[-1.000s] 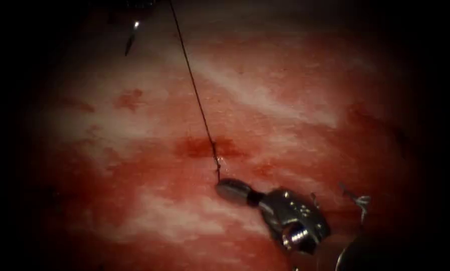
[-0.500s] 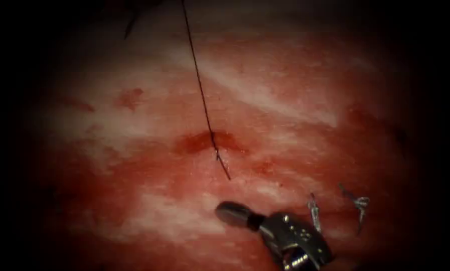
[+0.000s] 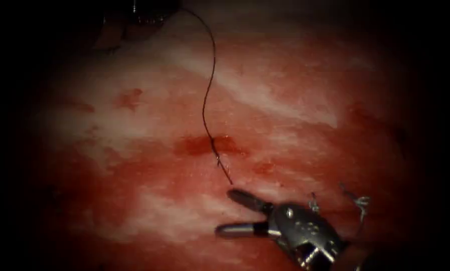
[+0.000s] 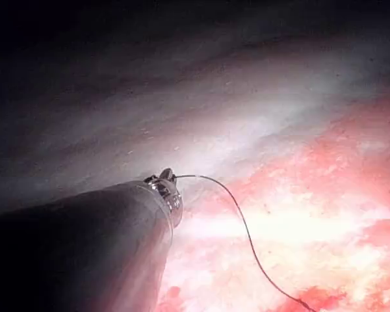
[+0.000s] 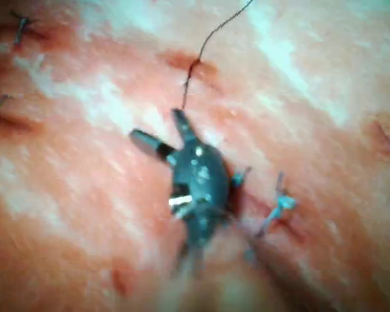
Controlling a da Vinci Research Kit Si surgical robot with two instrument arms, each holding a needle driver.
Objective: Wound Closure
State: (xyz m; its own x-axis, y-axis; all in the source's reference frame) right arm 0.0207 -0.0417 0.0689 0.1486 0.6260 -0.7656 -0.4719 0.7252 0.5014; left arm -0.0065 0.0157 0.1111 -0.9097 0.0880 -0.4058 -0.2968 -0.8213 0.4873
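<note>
Right gripper (image 3: 223,211) stood wide, holding nothing, near the thread (image 3: 208,103) slack on the tissue (image 3: 285,100); left gripper (image 4: 167,177) held thread.

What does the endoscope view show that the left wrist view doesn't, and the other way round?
Endoscope view: the right tool, jaws open and holding nothing, just below the cut, with knotted stitches to its right. Left wrist view: a close look at the left tool gripping the thread at its tip. Shared: the thread curving slack from that tool down to the cut, lying over the tissue.
</note>
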